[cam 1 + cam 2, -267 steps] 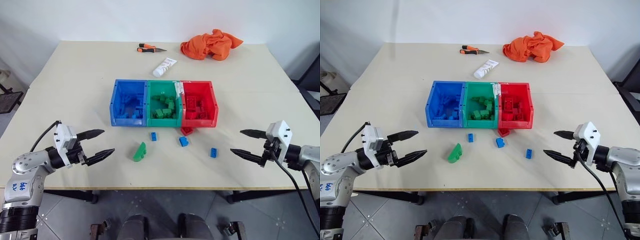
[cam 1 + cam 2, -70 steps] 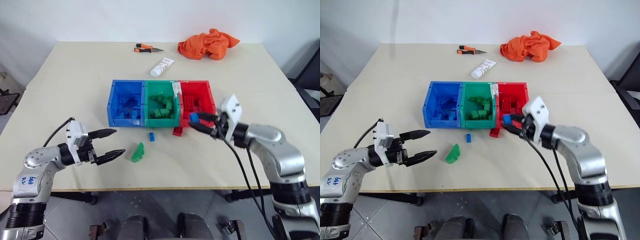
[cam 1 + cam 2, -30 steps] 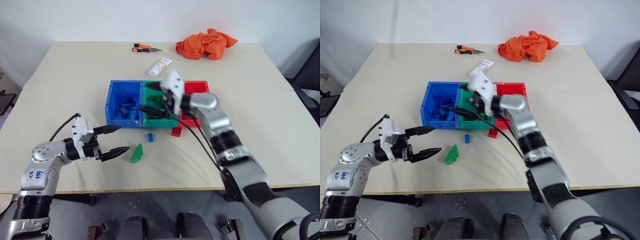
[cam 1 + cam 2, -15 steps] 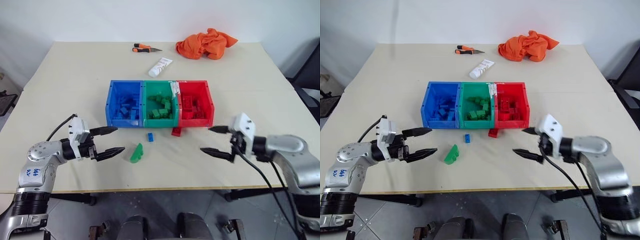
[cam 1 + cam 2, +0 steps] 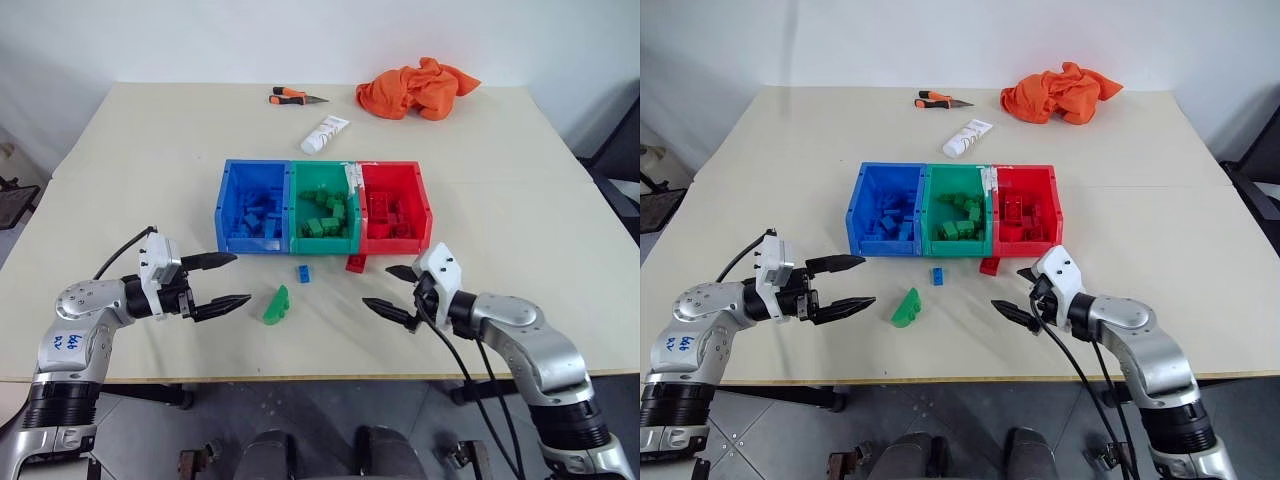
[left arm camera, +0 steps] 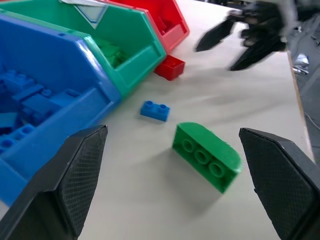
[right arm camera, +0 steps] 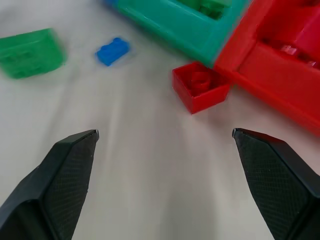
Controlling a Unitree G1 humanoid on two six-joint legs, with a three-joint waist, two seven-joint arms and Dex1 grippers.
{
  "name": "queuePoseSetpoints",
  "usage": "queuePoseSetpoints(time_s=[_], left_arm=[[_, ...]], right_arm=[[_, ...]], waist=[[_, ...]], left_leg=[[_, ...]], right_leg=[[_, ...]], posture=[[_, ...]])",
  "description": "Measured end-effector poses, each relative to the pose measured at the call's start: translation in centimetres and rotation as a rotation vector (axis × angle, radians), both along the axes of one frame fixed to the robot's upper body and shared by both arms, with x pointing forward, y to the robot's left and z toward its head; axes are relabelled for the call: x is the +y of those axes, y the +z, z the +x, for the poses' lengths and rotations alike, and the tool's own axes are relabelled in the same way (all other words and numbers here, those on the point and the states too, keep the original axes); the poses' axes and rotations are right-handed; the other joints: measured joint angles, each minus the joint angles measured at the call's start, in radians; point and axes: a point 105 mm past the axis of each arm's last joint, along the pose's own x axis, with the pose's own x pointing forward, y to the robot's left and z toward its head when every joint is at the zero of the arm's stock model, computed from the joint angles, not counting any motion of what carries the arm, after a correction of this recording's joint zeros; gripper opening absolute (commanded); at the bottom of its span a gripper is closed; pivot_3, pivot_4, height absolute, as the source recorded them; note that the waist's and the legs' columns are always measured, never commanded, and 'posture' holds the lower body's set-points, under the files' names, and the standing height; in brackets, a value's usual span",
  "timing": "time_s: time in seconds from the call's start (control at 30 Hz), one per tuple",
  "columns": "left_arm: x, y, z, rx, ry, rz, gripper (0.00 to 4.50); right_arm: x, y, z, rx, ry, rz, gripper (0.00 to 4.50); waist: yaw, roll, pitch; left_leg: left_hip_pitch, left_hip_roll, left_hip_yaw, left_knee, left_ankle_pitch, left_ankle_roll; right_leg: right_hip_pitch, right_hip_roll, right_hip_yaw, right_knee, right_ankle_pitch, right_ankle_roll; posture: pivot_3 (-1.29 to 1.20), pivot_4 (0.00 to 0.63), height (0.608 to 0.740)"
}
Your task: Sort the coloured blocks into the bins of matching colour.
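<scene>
Most blocks already sit in the bins (image 5: 325, 246) at desk (image 5: 150, 150) centre. 3 left at 6 o'clock of bins: red block (image 5: 355, 264), blue block (image 5: 303, 272), green block (image 5: 274, 305). Left gripper (image 5: 232, 279) and right gripper (image 5: 391, 291): fingers spread, empty.

— How many bins (image 5: 325, 170) have you got in front of you?
— You have three, joined in a row: one blue, one green, one red.
— And loose blocks on the table (image 5: 150, 150)?
— You can count three: one green block (image 5: 273, 305), one small blue block (image 5: 303, 273) and one red block (image 5: 355, 264). The blocks piled inside the bins are too jumbled for you to count.
— Anything else?
— One orange cloth (image 5: 420, 88), one white tube (image 5: 326, 133), one orange-handled tool (image 5: 296, 97).
</scene>
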Motion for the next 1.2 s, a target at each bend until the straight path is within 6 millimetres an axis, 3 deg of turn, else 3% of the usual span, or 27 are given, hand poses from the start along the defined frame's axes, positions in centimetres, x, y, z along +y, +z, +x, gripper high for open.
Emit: queuePoseSetpoints(time_s=[0.2, 0.47, 0.8, 0.9, 1.07, 1.1, 1.2], left_arm=[[-0.2, 0.1, -0.6, 0.009, 0.001, 0.011, 4.50], [-0.3, 0.5, -1.0, 0.028, -0.008, 0.007, 4.50], [-0.5, 0.5, -1.1, 0.051, -0.016, 0.003, 4.50], [-0.5, 0.5, -1.1, 0.053, -0.018, 0.003, 4.50], [-0.8, 0.8, -1.3, 0.039, -0.028, 0.009, 4.50], [-0.8, 0.9, -1.3, 0.035, -0.030, 0.010, 4.50], [-0.7, 0.7, -1.4, 0.040, -0.022, 0.008, 4.50]], right_arm=[[2.1, -1.5, 1.8, 0.006, -0.065, 0.026, 4.48], [3.9, -1.5, 3.0, -0.019, -0.154, 0.082, 4.48], [4.6, -1.7, 3.3, -0.034, -0.183, 0.089, 4.48], [4.6, -1.8, 3.4, -0.038, -0.184, 0.087, 3.94], [4.3, -1.8, 3.1, -0.052, -0.175, 0.075, 2.28], [4.2, -1.8, 3.0, -0.053, -0.168, 0.073, 2.09], [3.7, -1.9, 2.2, -0.055, -0.140, 0.055, 2.07]], waist=[[-0.001, 0.000, 0.000], [-0.011, 0.000, 0.000], [-0.013, 0.000, 0.000], [-0.013, 0.000, 0.000], [-0.013, 0.000, 0.000], [-0.012, 0.000, 0.000], [-0.010, 0.000, 0.000]], left_leg=[[0.000, 0.000, 0.000, 0.000, 0.000, 0.000], [0.001, 0.000, -0.001, 0.000, 0.000, 0.000], [0.001, 0.001, -0.001, 0.000, 0.000, -0.001], [0.001, 0.001, -0.001, 0.000, 0.000, -0.001], [0.001, 0.001, -0.001, -0.001, 0.000, -0.001], [0.001, 0.001, -0.001, -0.001, 0.000, -0.001], [0.000, 0.000, -0.001, -0.001, 0.000, 0.000]], right_leg=[[-0.001, 0.000, 0.000, 0.001, 0.000, 0.000], [-0.001, 0.001, 0.000, 0.003, 0.000, 0.000], [-0.001, 0.001, 0.001, 0.004, 0.000, 0.000], [-0.001, 0.001, 0.002, 0.004, 0.000, 0.000], [-0.002, 0.001, 0.002, 0.004, 0.000, 0.000], [-0.002, 0.001, 0.002, 0.004, 0.000, 0.000], [-0.002, 0.001, 0.002, 0.004, 0.000, 0.000]], posture=[[0.00, 0.150, 0.740], [0.00, 0.150, 0.740], [0.00, 0.150, 0.740], [0.00, 0.150, 0.740], [0.00, 0.150, 0.740], [0.00, 0.150, 0.740], [0.00, 0.150, 0.740]])
